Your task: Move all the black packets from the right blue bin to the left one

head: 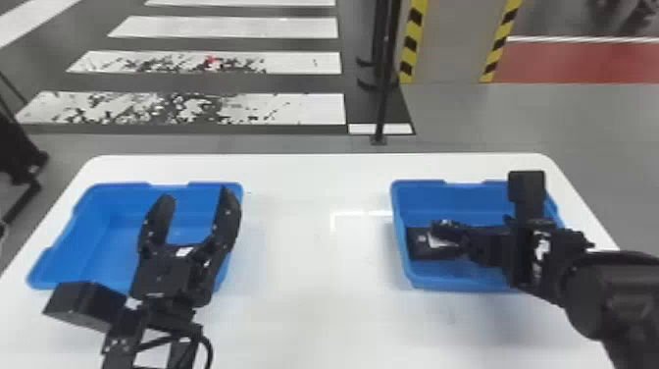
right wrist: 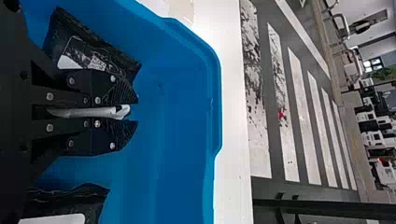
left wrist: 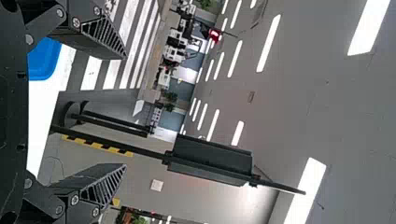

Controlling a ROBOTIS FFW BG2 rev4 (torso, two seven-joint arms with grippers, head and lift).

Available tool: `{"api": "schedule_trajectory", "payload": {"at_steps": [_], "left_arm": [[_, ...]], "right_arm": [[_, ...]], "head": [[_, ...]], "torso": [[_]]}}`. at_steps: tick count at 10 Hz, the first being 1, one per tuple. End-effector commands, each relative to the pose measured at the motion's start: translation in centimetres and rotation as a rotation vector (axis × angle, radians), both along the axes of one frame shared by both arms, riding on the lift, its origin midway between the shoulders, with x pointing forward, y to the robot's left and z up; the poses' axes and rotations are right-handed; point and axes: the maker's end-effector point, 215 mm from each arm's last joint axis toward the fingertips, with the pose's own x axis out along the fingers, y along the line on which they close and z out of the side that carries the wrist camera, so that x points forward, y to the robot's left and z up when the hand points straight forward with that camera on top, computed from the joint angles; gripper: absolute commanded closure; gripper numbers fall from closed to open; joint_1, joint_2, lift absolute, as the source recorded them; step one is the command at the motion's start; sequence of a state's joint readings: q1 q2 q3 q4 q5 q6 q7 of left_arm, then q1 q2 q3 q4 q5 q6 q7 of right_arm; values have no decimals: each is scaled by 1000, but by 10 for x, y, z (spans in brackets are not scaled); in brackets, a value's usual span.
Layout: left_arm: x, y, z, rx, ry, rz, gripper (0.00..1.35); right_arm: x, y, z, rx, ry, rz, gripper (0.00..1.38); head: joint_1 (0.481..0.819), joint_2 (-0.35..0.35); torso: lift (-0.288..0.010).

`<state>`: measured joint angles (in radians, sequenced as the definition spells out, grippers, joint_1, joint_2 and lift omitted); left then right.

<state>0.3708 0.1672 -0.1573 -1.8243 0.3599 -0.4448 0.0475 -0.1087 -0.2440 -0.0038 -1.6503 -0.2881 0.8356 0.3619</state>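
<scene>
My left gripper (head: 197,194) stands open over the left blue bin (head: 88,235); in the left wrist view the same gripper (left wrist: 125,111) has nothing between its fingers. Inside the right blue bin (head: 461,283), my right gripper (head: 440,228) is low, beside a black packet (head: 417,247) at the bin's left wall. From the right wrist, the gripper (right wrist: 135,111) is shut on a thin, pale silvery edge, apparently a packet seen edge-on. One labelled black packet (right wrist: 112,58) lies against its finger's side, and another packet (right wrist: 91,198) lies farther right in the bin.
Both bins stand on a white table (head: 314,275), with a wide stretch of tabletop between them. A black pole (head: 385,98) rises from the floor beyond the table's far edge. The right forearm crosses the right bin's near right corner.
</scene>
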Motion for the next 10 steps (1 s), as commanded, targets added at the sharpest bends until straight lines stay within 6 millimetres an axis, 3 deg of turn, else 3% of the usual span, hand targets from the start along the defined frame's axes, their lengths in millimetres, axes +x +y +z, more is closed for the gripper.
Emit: {"api": "schedule_trajectory", "payload": {"at_steps": [1,2,4,6,7,8,10], "left_arm": [[-1,2,1,-2,-5,4,245],[-2,3,5,-3,-19,8,245],[-5,2,11,-11,-39,9,245],[-9,-10,20,-106,-56,-23,240],[-10,-26,27,-193,-49,-67,245],[-9,-48,29,-268,-21,-136,245],[-9,-84,29,-351,28,-247,245]], "right_arm": [[-5,-10,7,21,-26,-30,1179],[-11,-16,17,29,-55,-52,1179],[-18,-31,56,100,-160,-99,1177],[-18,-17,99,251,-241,-74,1177],[-11,-6,123,293,-296,-19,1177],[-11,29,146,357,-338,67,1177],[-23,101,170,514,-340,215,1177]], "head": [[695,-2],[695,-6],[695,-19],[695,-33],[695,-30],[695,-29],[695,-11]], "torso": [[-168],[-168],[-168],[-168],[-168],[-168],[-168]]}}
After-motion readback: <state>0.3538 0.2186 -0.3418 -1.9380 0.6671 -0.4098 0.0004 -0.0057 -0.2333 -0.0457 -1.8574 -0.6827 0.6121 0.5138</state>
